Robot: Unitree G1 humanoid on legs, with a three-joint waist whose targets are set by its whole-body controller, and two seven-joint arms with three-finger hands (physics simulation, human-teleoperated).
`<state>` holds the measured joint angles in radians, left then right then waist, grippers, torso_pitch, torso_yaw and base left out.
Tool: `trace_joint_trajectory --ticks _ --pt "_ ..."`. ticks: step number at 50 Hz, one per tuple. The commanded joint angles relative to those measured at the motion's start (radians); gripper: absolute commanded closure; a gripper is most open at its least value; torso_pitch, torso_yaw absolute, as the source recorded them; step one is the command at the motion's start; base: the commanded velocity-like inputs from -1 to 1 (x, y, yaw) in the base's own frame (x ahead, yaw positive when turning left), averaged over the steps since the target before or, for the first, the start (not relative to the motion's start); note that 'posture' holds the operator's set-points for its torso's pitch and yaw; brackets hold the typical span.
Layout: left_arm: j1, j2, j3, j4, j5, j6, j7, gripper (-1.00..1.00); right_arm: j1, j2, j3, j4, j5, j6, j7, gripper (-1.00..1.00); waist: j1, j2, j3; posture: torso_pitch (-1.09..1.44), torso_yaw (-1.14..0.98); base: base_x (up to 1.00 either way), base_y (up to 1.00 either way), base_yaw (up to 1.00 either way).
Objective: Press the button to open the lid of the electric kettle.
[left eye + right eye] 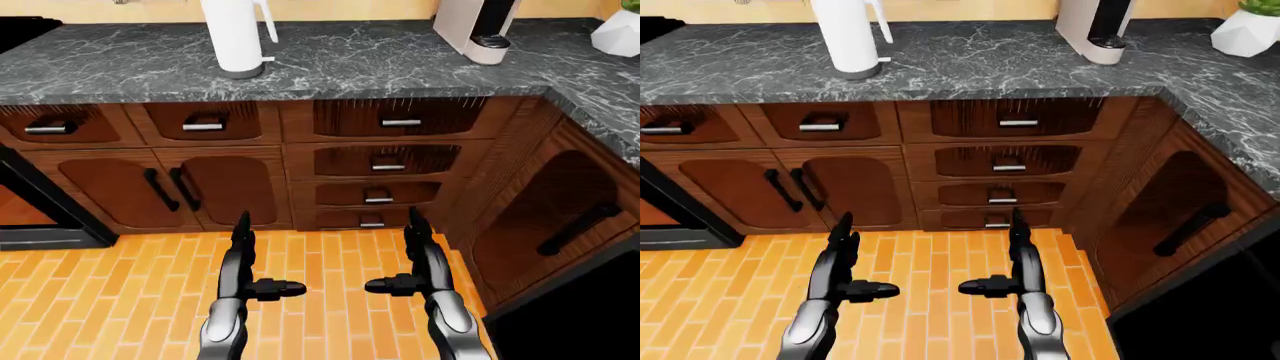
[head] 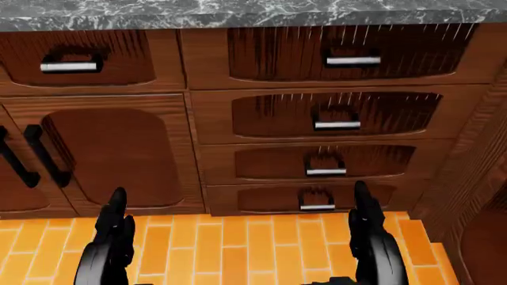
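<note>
The white kettle (image 1: 237, 36) stands on the dark bench (image 1: 380, 64), top left in the eye views; the head view misses it. Left hand (image 1: 243, 264) and right hand (image 1: 412, 262) hover spread over the floor (image 1: 120, 292), holding nothing.

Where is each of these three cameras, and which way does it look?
Left-eye view: on the head, looking down at the counter, kettle, drawers; both hands, left hand, right hand, show.
Head view: on the head, aimed lower at the drawers; both hands show.
Right-eye view: nearly the left eye's picture.
All share the drawers and hands.
</note>
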<state>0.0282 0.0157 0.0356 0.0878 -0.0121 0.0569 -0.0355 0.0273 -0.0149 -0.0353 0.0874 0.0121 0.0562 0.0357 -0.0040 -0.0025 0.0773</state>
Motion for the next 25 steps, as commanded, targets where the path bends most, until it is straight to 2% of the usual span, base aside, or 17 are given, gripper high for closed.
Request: trace_joint_trajectory --ticks 1,3,4,5,7,8,16,25 --pt "-0.063 0.012 0.039 -0.115 -0.039 0.007 0.015 -1.00 -0.053 -0.006 -0.006 -0.125 -0.003 -0.012 -0.018 -1.00 -0.002 -0.008 -0.001 0.00 0.00 0.00 0.00 0.00" --pt "-0.065 0.023 0.044 -0.161 -0.022 0.019 0.028 -1.00 -0.074 -0.011 -0.016 -0.147 -0.005 0.018 -0.028 -1.00 0.009 -0.001 -0.065 0.00 0.00 0.00 0.00 0.00" --pt "-0.071 0.025 0.056 -0.176 -0.035 0.035 0.031 -1.00 -0.080 -0.013 -0.020 -0.166 0.005 0.044 -0.024 -1.00 0.008 -0.002 -0.037 0.00 0.00 0.00 0.00 0.00" --pt "-0.075 0.029 0.060 -0.185 -0.038 0.046 0.028 -1.00 -0.087 -0.011 -0.026 -0.177 0.017 0.067 -0.029 -1.00 0.005 -0.006 -0.020 0.00 0.00 0.00 0.00 0.00" --pt "-0.097 0.038 0.069 -0.208 -0.043 0.073 0.030 -1.00 -0.098 -0.021 -0.035 -0.195 0.023 0.094 -0.031 -1.00 0.007 -0.007 -0.068 0.00 0.00 0.00 0.00 0.00" --pt "-0.107 0.042 0.075 -0.223 -0.048 0.094 0.030 -1.00 -0.106 -0.023 -0.039 -0.207 0.028 0.111 -0.031 -1.00 0.008 -0.006 -0.073 0.00 0.00 0.00 0.00 0.00" --pt "-0.126 0.068 0.113 -0.319 -0.041 0.162 0.031 -1.00 -0.181 -0.051 -0.079 -0.266 0.076 0.200 -0.040 -1.00 0.009 -0.001 -0.089 0.00 0.00 0.00 0.00 0.00" --pt "-0.179 0.135 0.183 -0.477 -0.026 0.283 0.015 -1.00 -0.292 -0.115 -0.142 -0.363 0.142 0.327 -0.064 -1.00 0.008 0.000 -0.090 0.00 0.00 0.00 0.00 0.00"
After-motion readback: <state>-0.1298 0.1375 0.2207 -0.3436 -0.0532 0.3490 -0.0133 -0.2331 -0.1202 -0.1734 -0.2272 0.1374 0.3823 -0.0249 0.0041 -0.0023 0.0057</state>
